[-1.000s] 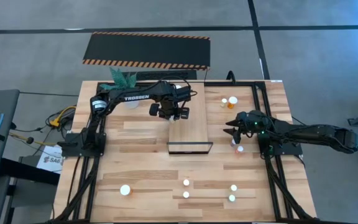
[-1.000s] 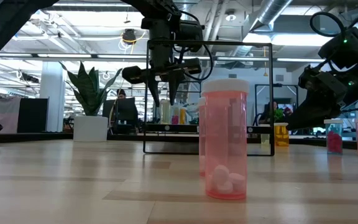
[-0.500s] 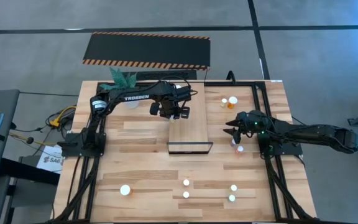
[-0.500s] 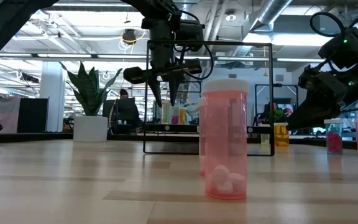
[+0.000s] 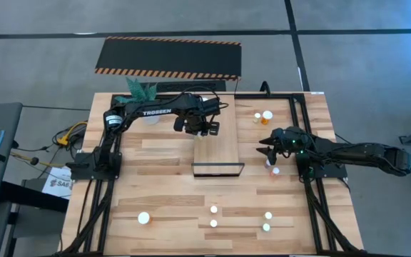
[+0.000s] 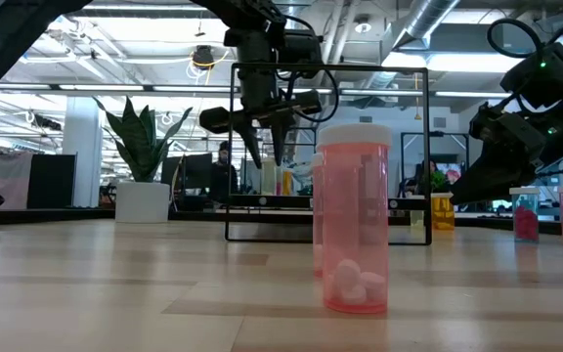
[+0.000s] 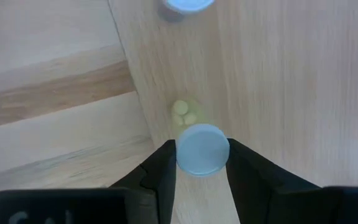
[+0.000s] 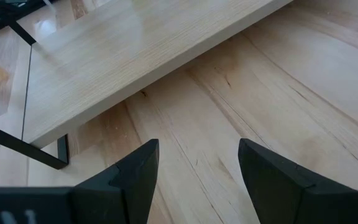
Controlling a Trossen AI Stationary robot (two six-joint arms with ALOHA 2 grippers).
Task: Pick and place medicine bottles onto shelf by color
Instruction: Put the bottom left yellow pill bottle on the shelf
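My left gripper (image 5: 204, 130) hangs over the far end of the light-wood shelf (image 5: 217, 150), fingers pointing down, shut on a small pale bottle (image 7: 194, 134) with a white cap and yellowish pills inside. Another white-capped bottle (image 7: 188, 4) stands on the shelf just beyond it. My right gripper (image 5: 264, 146) is open and empty, low over the table right of the shelf, and the shelf's edge (image 8: 135, 68) lies ahead of it. A small orange bottle (image 5: 273, 166) stands on the table beside it. My left gripper pinches the pale bottle at its white cap (image 7: 202, 149), one finger (image 7: 161, 168) on each side. The fingers come from above, pointing down. The bottle stands upright below them at the shelf's left edge. Whether its base rests on the shelf I cannot tell.
Two bottles (image 5: 262, 116) stand at the far right, and several more (image 5: 213, 216) near the front edge, with a larger orange one (image 5: 143, 218). A big pink bottle (image 6: 357, 220) fills the low view's foreground. A potted plant (image 5: 141, 91) stands far left, a black striped mat (image 5: 168, 57) beyond the table.
My left gripper has shifted a little toward the table's right and far edge over the shelf's far end, fingers still pointing down.
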